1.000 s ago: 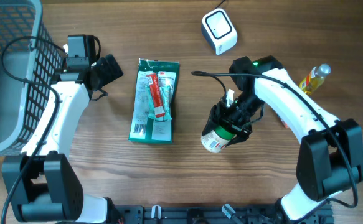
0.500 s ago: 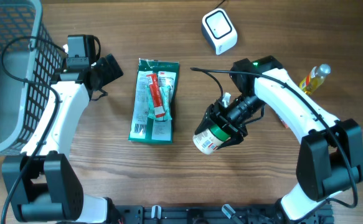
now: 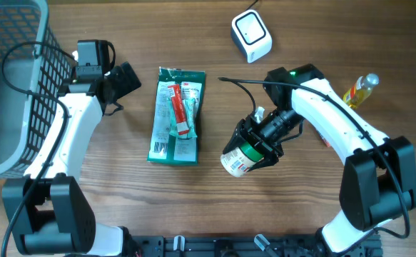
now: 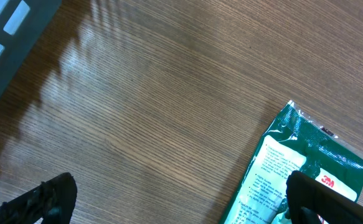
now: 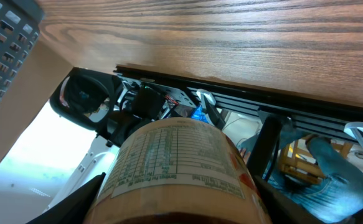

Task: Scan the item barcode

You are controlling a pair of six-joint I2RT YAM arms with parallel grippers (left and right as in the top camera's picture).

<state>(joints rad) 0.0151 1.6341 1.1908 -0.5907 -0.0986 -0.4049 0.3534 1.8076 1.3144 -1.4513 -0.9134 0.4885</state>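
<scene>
The right end effector (image 3: 263, 140) is clamped round a jar (image 3: 239, 160), held tilted over the counter (image 3: 86, 200), well apart from the scanner (image 3: 251, 36). The pick looks done. What is left is carrying the jar over and presenting its barcode, which I cannot make out. The left end effector (image 3: 124, 78) gapes wide, empty, near the packet (image 3: 177, 114).

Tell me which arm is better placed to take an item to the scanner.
Right: the right gripper holds the jar, nearer the white scanner. The left gripper hangs open, empty, beside the green packet.
</scene>
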